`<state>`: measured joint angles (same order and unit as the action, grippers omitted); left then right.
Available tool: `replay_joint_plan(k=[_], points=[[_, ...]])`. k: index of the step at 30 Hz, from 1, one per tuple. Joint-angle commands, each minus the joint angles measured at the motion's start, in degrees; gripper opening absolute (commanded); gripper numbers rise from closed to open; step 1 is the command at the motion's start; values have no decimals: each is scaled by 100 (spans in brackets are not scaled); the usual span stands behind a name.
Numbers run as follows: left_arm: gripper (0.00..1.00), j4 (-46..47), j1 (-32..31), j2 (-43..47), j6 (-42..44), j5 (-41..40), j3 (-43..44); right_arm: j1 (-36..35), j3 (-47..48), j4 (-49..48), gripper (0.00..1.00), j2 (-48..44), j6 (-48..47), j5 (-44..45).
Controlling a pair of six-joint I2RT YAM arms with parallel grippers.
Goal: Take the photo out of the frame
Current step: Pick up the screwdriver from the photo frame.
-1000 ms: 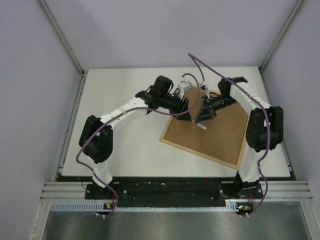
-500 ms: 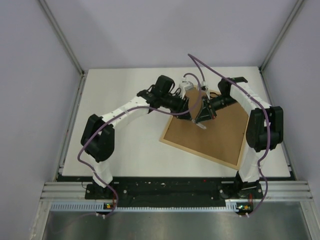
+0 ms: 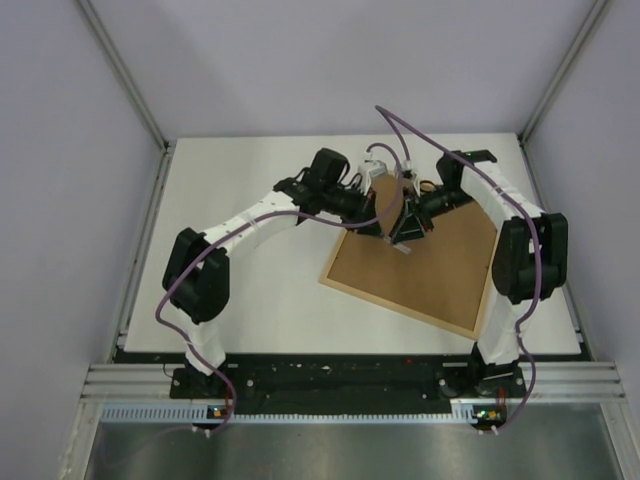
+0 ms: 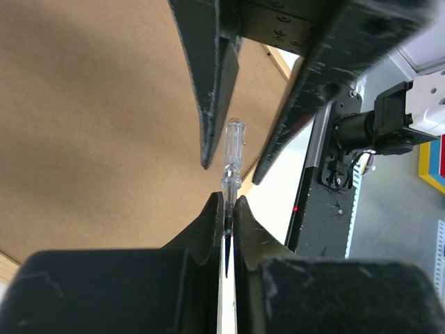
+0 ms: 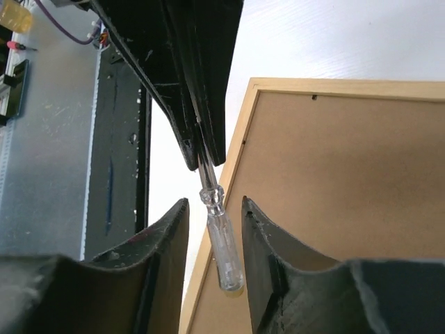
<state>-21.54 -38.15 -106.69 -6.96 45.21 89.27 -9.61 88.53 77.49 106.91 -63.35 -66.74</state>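
**A:** Biggest thing first: a white table (image 3: 250, 290), and on its right half the frame (image 3: 430, 275) lies flat. Its brown fibreboard back faces up, with the light-wood edge all round, and it sits skewed to the table's sides.

**B:** And the photo?

**A:** Can't see it, only the frame's back shows.

**B:** The arms?

**A:** The left arm (image 3: 250, 220) and right arm (image 3: 520, 250) both reach in and meet above the frame's left part.

**B:** Claws?

**A:** The left gripper (image 4: 227, 202) is pinched tight on the metal shaft of a clear-handled screwdriver (image 5: 224, 250). The right gripper (image 5: 214, 202) is spread, one finger on each side of the handle, with a gap showing beside it.

**B:** Any writing?

**A:** There's a yellow, blue and red patch (image 4: 432, 156) at the edge of the left wrist view. It's cut off and nothing on it is legible.

**B:** What's different from a second ago?

**A:** The frame hasn't budged. The spot where the claws meet has crept slightly toward the far side, and the left arm is stretched a touch further in.
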Motion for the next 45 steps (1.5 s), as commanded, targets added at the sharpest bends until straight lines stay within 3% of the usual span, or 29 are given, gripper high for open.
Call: replay_joint_plan(k=[1,5,8,13,17,25,34,45], points=[[0,80,-26,-1,-322,-266,239,-68,279,408,44,-214,24,90],[0,211,79,157,-806,-495,152,-6,-431,-1390,55,-1143,1103,967],[0,413,176,289,-1157,-496,38,-50,-1003,-2315,57,-1786,1483,1513],[0,659,291,386,-1606,-285,-85,-208,-2469,-4712,57,-3059,2414,2374],[0,862,352,386,-1853,-153,-173,-638,-3368,-5990,65,-3791,2626,3043],[0,1064,352,474,-1984,145,-288,-815,-3220,-6369,60,-3353,2890,2921],[0,1363,396,571,-2248,409,-464,-832,-3333,-6501,52,-3177,2872,2218],[0,1381,396,580,-2283,418,-481,-1175,-3369,-6554,40,-3221,2741,2543]])
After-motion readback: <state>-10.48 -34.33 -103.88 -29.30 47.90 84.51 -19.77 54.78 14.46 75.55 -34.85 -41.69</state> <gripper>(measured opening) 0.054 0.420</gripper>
